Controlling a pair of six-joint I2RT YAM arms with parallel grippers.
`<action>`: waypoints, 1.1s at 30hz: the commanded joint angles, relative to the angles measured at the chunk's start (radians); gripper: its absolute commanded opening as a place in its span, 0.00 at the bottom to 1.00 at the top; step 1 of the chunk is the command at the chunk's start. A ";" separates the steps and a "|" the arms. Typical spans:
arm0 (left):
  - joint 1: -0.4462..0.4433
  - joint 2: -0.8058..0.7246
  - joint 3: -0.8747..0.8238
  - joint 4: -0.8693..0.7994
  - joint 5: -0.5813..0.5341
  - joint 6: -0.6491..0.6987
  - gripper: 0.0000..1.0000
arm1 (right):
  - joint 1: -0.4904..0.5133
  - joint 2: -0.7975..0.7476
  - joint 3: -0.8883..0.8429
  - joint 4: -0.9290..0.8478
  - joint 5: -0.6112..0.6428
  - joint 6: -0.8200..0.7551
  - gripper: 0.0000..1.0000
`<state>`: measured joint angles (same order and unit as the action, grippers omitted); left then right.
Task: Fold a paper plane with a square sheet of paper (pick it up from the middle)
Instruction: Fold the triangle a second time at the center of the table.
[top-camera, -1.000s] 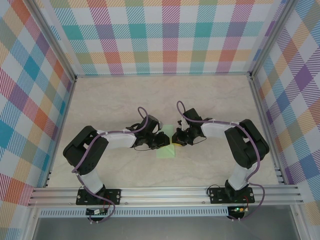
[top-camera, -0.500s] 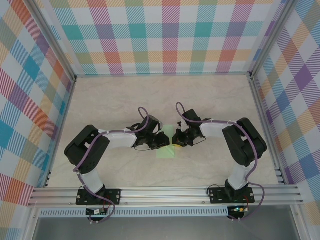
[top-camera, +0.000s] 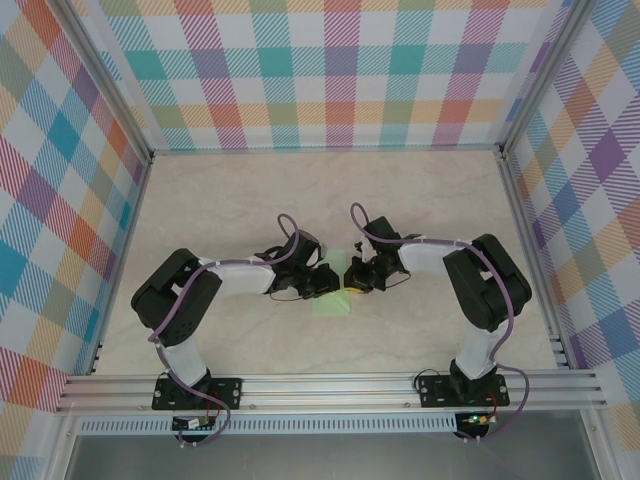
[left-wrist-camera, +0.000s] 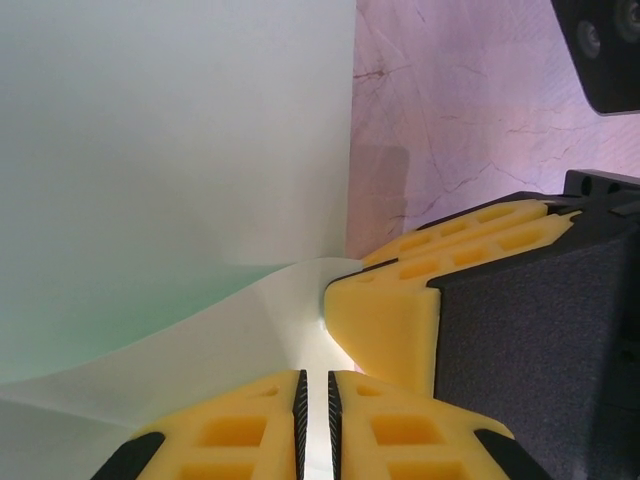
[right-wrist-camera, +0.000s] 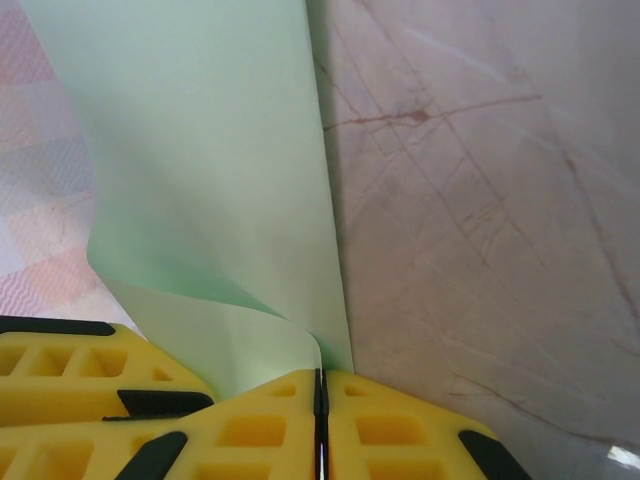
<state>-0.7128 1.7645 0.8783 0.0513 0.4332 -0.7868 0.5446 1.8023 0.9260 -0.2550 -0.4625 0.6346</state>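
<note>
My yellow, ribbed left gripper (left-wrist-camera: 314, 425) is still slightly open and my right gripper (right-wrist-camera: 320, 425) pinches a curled edge of the thin, smooth square sheet of paper (left-wrist-camera: 170, 150) over the marbled table (right-wrist-camera: 480, 200).

The square sheet of paper (left-wrist-camera: 170, 150) is thin, smooth, matt mint paper, the finger pads (right-wrist-camera: 400, 435) look like matt yellow moulded plastic, the table (right-wrist-camera: 480, 200) has a smooth, faintly glossy marble-look top, and the frame rails (top-camera: 330, 390) are satin bare metal.
</note>
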 joint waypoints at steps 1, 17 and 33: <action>-0.004 0.018 0.020 -0.025 -0.005 0.026 0.16 | 0.008 0.020 0.020 -0.015 0.010 -0.021 0.10; -0.003 0.041 0.020 -0.044 -0.013 0.028 0.16 | 0.009 0.037 0.029 -0.031 0.023 -0.023 0.10; -0.003 0.015 0.013 0.006 0.026 0.024 0.17 | 0.011 0.030 0.036 -0.054 0.056 -0.025 0.10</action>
<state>-0.7128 1.7943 0.8818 0.0345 0.4328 -0.7719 0.5465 1.8172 0.9504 -0.2855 -0.4572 0.6342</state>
